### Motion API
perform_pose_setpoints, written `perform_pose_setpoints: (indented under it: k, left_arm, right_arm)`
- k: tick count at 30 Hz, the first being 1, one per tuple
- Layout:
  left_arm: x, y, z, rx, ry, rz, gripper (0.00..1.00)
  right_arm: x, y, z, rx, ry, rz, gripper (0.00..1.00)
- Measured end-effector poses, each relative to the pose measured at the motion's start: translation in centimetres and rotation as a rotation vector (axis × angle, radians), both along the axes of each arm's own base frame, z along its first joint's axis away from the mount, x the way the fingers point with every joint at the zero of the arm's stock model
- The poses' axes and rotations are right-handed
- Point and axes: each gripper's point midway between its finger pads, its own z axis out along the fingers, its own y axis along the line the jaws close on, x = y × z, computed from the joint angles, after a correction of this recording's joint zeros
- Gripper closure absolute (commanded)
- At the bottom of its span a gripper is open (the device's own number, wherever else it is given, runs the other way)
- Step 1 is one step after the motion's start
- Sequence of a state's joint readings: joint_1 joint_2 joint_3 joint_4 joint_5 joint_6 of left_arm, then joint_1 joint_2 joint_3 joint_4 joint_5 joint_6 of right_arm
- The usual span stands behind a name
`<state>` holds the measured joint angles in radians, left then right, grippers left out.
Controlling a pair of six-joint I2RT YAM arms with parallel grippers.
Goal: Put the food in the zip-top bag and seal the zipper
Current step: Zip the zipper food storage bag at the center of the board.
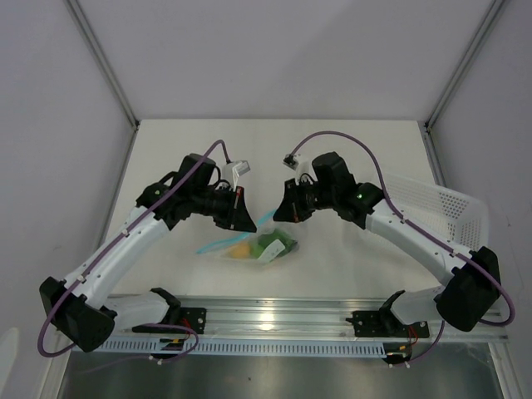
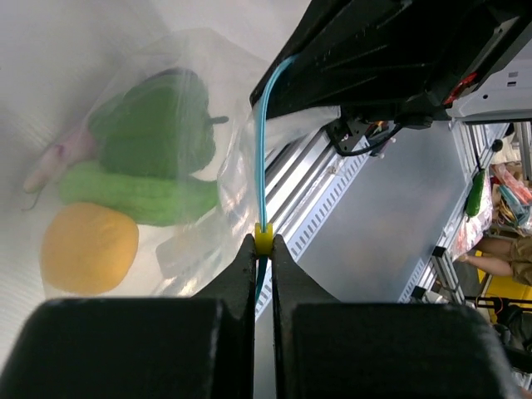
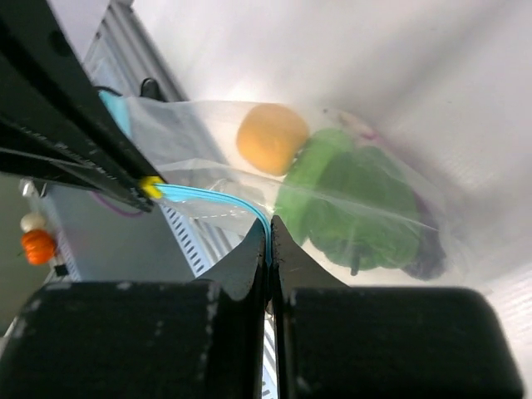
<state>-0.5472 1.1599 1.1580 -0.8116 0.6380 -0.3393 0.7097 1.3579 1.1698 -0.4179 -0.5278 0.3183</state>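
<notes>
All food (image 2: 154, 133) we see sits inside the zip-top bag (image 2: 191, 66); left claw (image 2: 263, 249) and right claw (image 3: 268, 237) pinch the zipper (image 2: 260, 150), sealing seemingly unfinished.

A white table (image 1: 274, 150) is seen spreading beyond the left gripper (image 1: 247, 220) and the right gripper (image 1: 285, 214), enclosed by pale wall panels (image 1: 274, 50) set in grey metal posts (image 1: 102, 62). Behind both, a slotted aluminium rail (image 1: 274, 316) is brightly lit. A white perforated basket (image 1: 436, 204) is set well right of the right gripper.
</notes>
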Motion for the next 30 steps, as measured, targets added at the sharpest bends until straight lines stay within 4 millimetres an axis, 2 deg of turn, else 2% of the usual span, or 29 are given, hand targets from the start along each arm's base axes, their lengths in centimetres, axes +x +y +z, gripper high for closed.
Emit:
perform_pose_setpoints:
  k: [16,22,30]
  left_arm:
    - [0.9,1.7,-0.1,0.123,-0.002,0.084,0.99]
    - [0.7,3.3,-0.5,0.201,0.006,0.143,0.99]
    - [-0.8,6.2,-0.3,0.276,0.018,0.266,0.97]
  right_arm:
    - [3.5,-2.4,-1.0,-0.086,-0.034,-0.212,1.00]
    - [3.9,-2.8,-1.1,-0.089,-0.027,-0.235,1.00]
    - [4.0,-2.7,-1.0,-0.086,-0.024,-0.235,1.00]
